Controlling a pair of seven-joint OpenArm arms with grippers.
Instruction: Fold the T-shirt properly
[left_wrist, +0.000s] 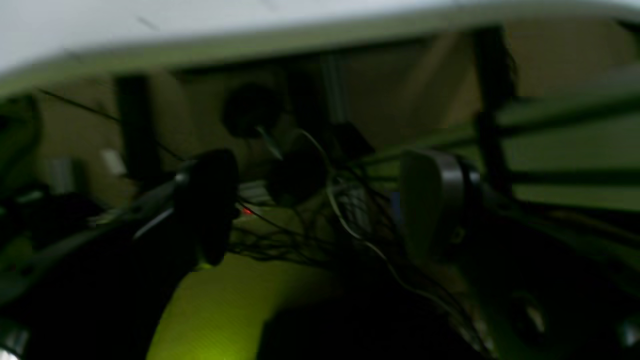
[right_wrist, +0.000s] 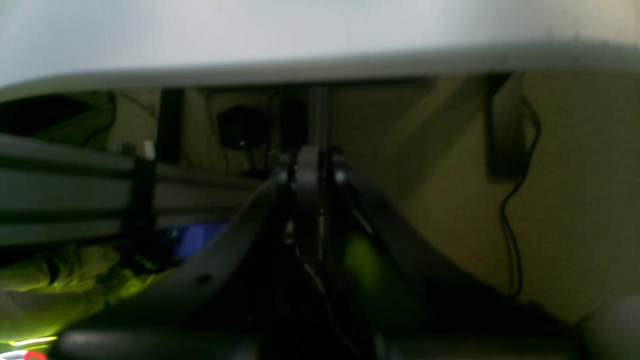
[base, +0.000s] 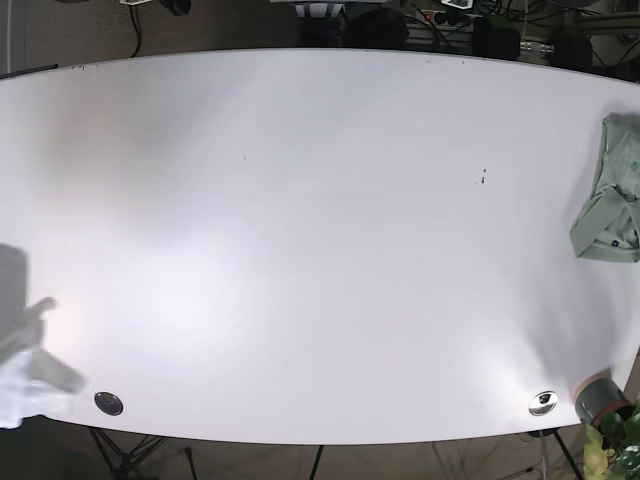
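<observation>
T-shirt (base: 612, 195) crumpled at white table's (base: 300, 250) right edge, base view.

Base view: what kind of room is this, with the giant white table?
Probably a robot lab or workshop, not a home. A big white table fills the view, mostly bare, with a crumpled pale green T-shirt at its edge. Tangled cables and metal frame bars sit below the table.

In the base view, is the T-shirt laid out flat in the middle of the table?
No. The T-shirt lies crumpled at the table's right edge, and the middle of the white top is bare.
</observation>
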